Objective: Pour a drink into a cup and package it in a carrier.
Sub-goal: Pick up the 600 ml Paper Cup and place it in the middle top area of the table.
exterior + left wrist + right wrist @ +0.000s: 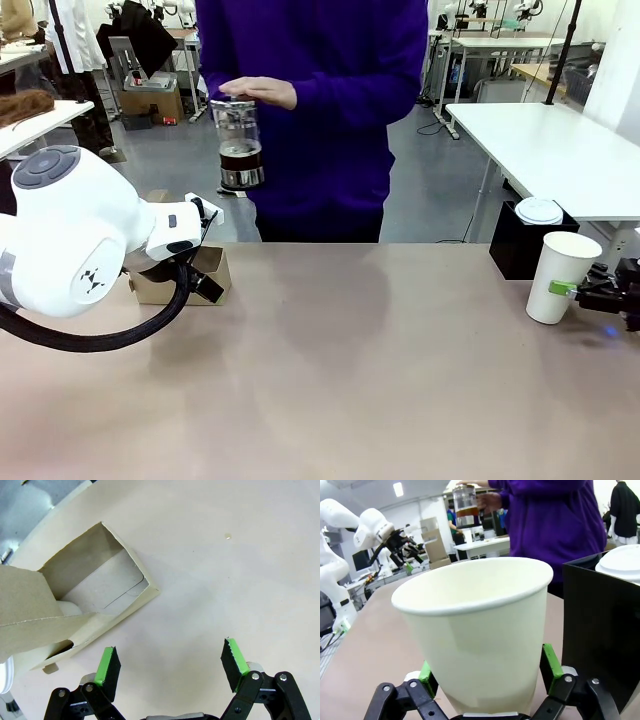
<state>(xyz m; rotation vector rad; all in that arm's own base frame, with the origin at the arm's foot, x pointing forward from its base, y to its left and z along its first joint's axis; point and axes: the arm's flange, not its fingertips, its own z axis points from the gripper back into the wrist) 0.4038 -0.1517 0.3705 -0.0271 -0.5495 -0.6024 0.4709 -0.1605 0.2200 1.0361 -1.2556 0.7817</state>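
A person in a purple top holds the glass press jug (240,145) in the air beyond the table's far edge, one hand flat on its lid. The dark drink (241,160) fills its lower part; the jug (466,506) also shows in the right wrist view. The tall white paper cup (562,276) stands lidless and upright at the table's right. My right gripper (487,669) has closed on it, its green pads (549,661) flanking the lower cup (480,630). The brown cardboard carrier (180,277) sits at far left. My left gripper (170,664) hovers open over bare table beside the carrier (95,587).
A black box (515,245) with white cup (539,210) lids stacked in it stands just behind the tall cup; its wall (600,630) is close beside my right gripper. My left arm's big white joint (70,235) covers part of the carrier.
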